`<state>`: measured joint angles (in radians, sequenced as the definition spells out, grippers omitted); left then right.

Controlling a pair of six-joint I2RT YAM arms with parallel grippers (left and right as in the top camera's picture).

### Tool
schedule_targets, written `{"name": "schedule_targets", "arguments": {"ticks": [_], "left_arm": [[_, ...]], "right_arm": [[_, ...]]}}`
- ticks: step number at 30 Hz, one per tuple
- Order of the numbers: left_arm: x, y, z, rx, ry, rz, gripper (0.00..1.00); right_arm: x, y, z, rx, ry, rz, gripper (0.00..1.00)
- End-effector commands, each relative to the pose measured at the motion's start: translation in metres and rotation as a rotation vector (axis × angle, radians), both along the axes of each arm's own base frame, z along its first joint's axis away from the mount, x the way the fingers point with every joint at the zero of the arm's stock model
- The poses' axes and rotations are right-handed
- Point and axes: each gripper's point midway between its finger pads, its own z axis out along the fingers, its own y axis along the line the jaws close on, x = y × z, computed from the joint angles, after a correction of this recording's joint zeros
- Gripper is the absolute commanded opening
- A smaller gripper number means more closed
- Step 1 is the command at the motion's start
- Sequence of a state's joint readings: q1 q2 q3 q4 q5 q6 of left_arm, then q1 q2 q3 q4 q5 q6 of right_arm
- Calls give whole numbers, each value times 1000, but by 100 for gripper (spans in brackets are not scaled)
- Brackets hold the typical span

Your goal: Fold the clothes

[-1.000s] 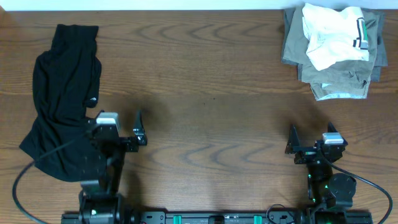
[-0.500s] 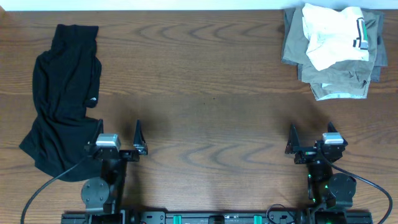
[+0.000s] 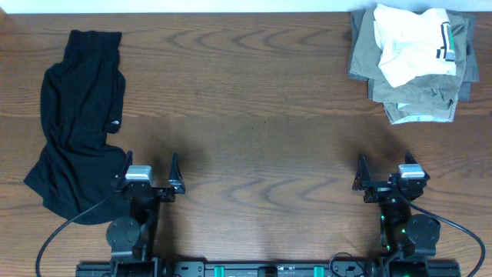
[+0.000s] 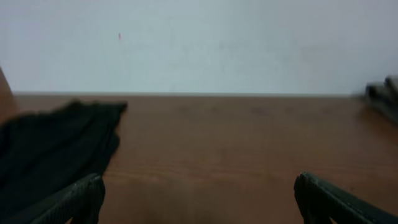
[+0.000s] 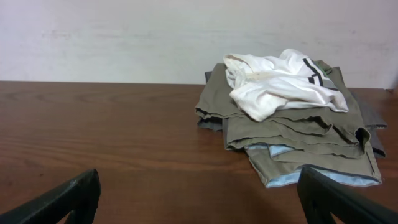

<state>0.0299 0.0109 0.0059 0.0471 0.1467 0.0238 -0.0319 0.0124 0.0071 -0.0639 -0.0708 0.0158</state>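
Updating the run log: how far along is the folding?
Done: possibly the olive stack, which lies in flat layers at the far right. In hand: nothing. The left gripper and right gripper are both open and empty near the front edge. Left: the white garment, bunched on top of the stack, and the black garment, crumpled at the left.

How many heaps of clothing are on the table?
2. A black garment lies at the left edge; a stack, white piece on top, sits far right. Its lower layers are partly hidden.
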Motion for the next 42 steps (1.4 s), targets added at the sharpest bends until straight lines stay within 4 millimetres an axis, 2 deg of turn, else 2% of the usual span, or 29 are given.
{"name": "schedule_targets", "arguments": {"ticks": [1, 7, 11, 42], "left_arm": [[0, 2, 4, 11, -20, 12, 98], [-1, 3, -6, 10, 20, 16, 98], [-3, 4, -26, 7, 102, 18, 98], [-2, 4, -25, 7, 101, 19, 98]], "right_arm": [[0, -4, 0, 13, 0, -18, 99], [0, -4, 0, 13, 0, -18, 99], [0, -4, 0, 13, 0, -18, 99], [0, -4, 0, 13, 0, -18, 99]]}}
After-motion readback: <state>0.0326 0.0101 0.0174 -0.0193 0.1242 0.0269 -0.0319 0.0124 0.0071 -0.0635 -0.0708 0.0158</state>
